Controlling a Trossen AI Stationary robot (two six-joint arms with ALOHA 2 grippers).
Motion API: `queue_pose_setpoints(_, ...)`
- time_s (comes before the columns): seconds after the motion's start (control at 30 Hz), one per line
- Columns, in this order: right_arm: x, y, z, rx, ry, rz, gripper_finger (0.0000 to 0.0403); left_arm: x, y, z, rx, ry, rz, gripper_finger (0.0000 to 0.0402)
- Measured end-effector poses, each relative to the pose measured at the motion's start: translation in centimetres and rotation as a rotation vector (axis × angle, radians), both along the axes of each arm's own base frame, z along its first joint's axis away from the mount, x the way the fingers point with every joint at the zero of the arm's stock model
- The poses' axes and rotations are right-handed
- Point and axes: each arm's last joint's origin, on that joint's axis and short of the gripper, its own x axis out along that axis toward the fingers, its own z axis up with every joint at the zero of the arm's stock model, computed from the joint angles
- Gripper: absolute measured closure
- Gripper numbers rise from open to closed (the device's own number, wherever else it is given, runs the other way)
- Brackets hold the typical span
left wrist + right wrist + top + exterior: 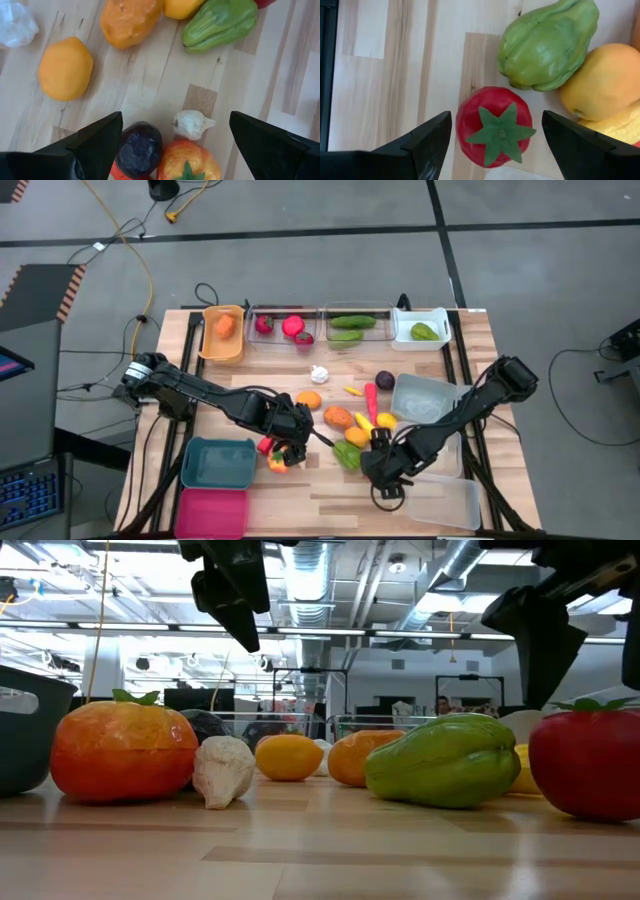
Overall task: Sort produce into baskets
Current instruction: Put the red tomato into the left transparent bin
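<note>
A pale wooden slatted table point(330, 490) is seen from above, bare boards left along its near edge. Small toy produce is clustered mid-table. The open left gripper point(285, 448) hangs over a dark purple toy point(139, 149); the open right gripper point(385, 470) hangs over an upright red plastic tomato point(493, 126). A green chayote point(547, 44) lies slanted beside the tomato.

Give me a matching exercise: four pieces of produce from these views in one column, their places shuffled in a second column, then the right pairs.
1. red tomato
2. garlic bulb
3. orange fruit
4. two cucumbers

A. in the orange-yellow bin
B. below the right gripper
C. in a clear bin
D. below the left gripper

Pairs: 1-B, 2-D, 3-A, 4-C
</note>
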Motion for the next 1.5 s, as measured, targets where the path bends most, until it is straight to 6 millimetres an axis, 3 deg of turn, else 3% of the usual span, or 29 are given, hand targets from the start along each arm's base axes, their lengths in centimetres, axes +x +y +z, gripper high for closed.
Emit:
queue_pose_setpoints(0.6,-0.3,-0.2,0.4,0.004,0.005,0.002,0.0065,0.0,0.0,0.0,0.002,-0.001,0.001,0.0045)
queue_pose_setpoints(0.93,0.3,0.4,-2.1,-0.005,0.093,0.024,0.0065,0.0,0.0,0.0,0.002,-0.001,0.0,0.0045)
queue_pose_setpoints(1.27,0.3,0.3,-2.1,-0.02,0.083,0.009,0.0119,0.0,0.0,0.0,-0.007,-0.002,0.018,0.0045)
queue_pose_setpoints(1.5,0.5,-0.4,-1.2,-0.01,0.069,-0.011,0.0125,0.1,0.2,0.0,-0.041,0.006,0.03,0.0045)
